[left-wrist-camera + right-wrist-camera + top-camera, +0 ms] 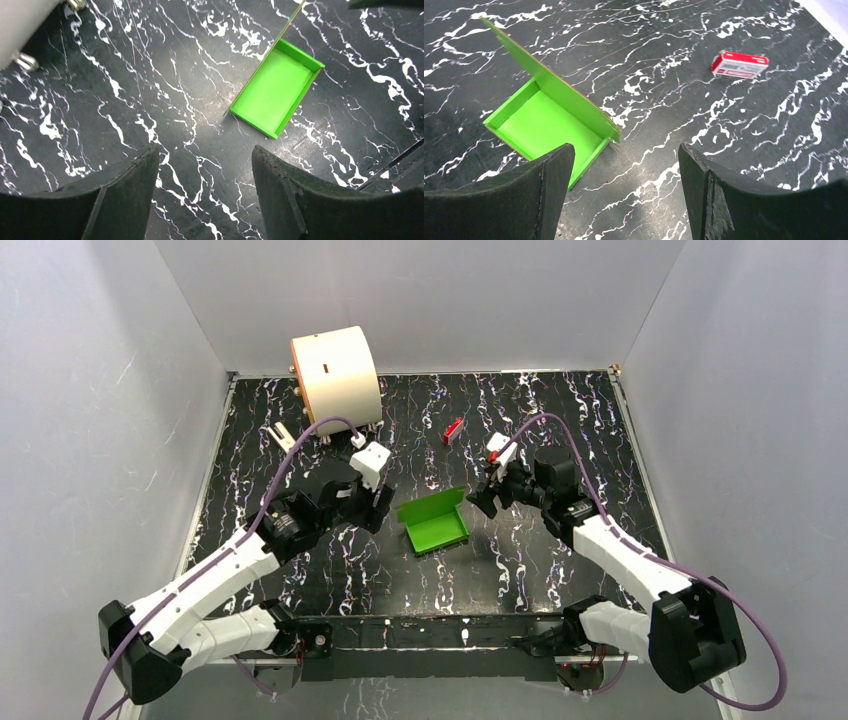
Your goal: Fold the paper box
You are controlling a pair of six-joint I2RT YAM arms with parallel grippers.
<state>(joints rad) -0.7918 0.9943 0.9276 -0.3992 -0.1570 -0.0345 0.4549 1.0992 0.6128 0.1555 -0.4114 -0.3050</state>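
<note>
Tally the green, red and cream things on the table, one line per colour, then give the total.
Green: 1, the paper box
Red: 1, the small block
Cream: 2, the large cylinder and the small forked piece left of it
Total: 4

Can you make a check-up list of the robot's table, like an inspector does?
Surface: black table with white veins.
Job's things: green paper box lies mid-table, a tray with one flap raised, not closed.
Clutter: small red block beyond the box; big cream drum and small cream forked piece at the far left.
Hands: left hand and right hand both open, either side of the box, touching nothing.
Cables: purple cables loop over each arm, off the box.
Surroundings: plain grey walls on three sides.
</note>
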